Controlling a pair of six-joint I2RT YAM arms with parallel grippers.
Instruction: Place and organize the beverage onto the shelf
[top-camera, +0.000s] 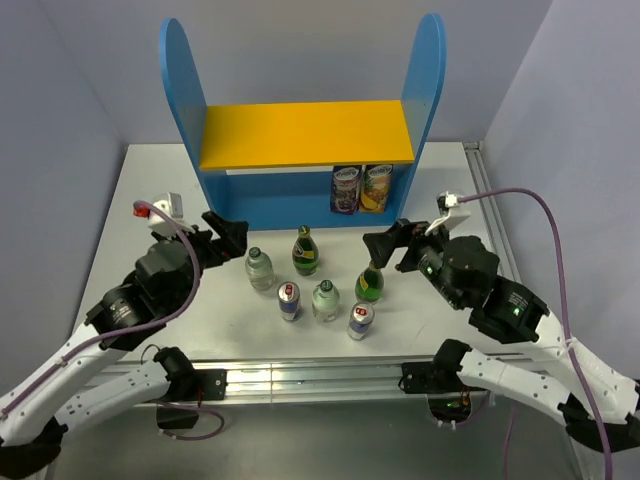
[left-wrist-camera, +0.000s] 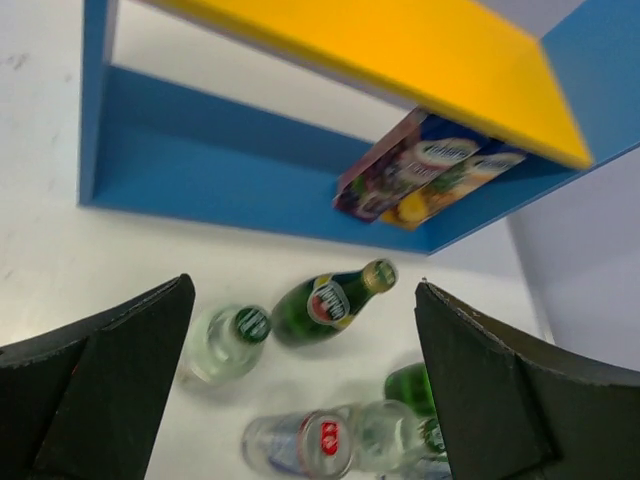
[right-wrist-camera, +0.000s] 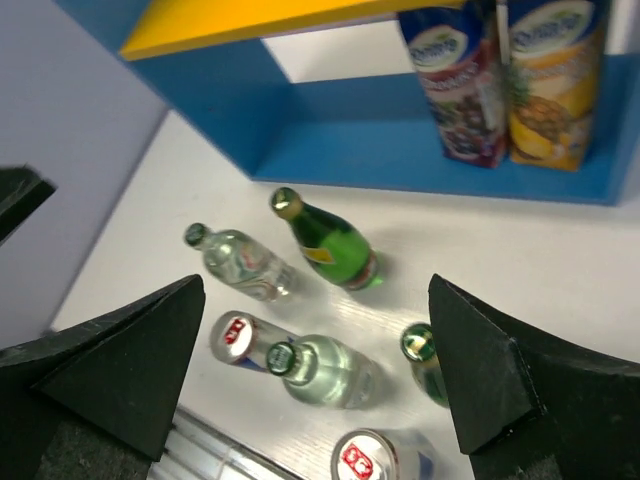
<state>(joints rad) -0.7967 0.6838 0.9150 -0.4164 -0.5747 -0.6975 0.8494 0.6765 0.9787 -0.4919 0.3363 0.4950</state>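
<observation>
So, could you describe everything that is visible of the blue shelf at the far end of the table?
The shelf stands upright at the far end of the white table. It has two tall blue side panels with rounded tops, a blue bottom board and a yellow upper board, which is bare. It looks like smooth painted board. Under that board, at the right, two fruit-printed cartons stand side by side.
</observation>
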